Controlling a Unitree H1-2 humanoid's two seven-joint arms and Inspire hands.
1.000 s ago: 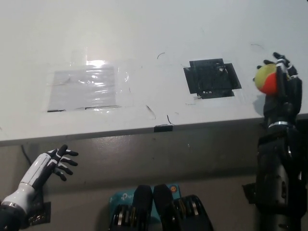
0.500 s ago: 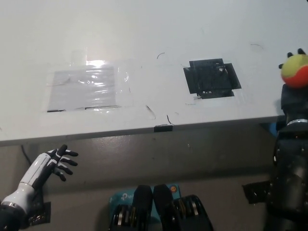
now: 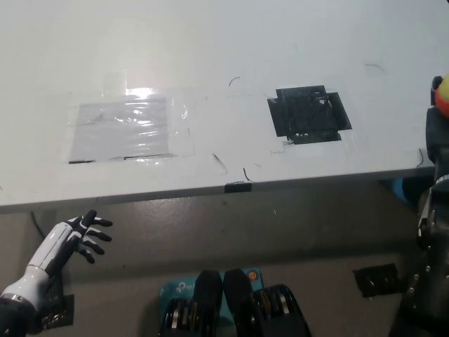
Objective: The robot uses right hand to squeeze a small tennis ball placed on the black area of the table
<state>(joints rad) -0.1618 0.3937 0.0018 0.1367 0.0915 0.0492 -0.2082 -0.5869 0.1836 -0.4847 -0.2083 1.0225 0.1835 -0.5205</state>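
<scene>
One small tennis ball (image 3: 443,95) sits gripped in the right hand (image 3: 438,137) at three o'clock, well apart from the black patch (image 3: 309,114); the left hand (image 3: 78,237) rests spread at eight o'clock.

The worktop (image 3: 210,42) is wide and flat, with nothing tall standing on it. The black patch (image 3: 309,114) and the shiny clear sheet (image 3: 126,128) both lie flat, so a robot hand could slide right over them. At the far right edge the black right robot hand (image 3: 439,137) holds the small ball (image 3: 442,97), blocking that side. The white left robot hand (image 3: 78,235) is in front of the worktop's front edge, well clear.
</scene>
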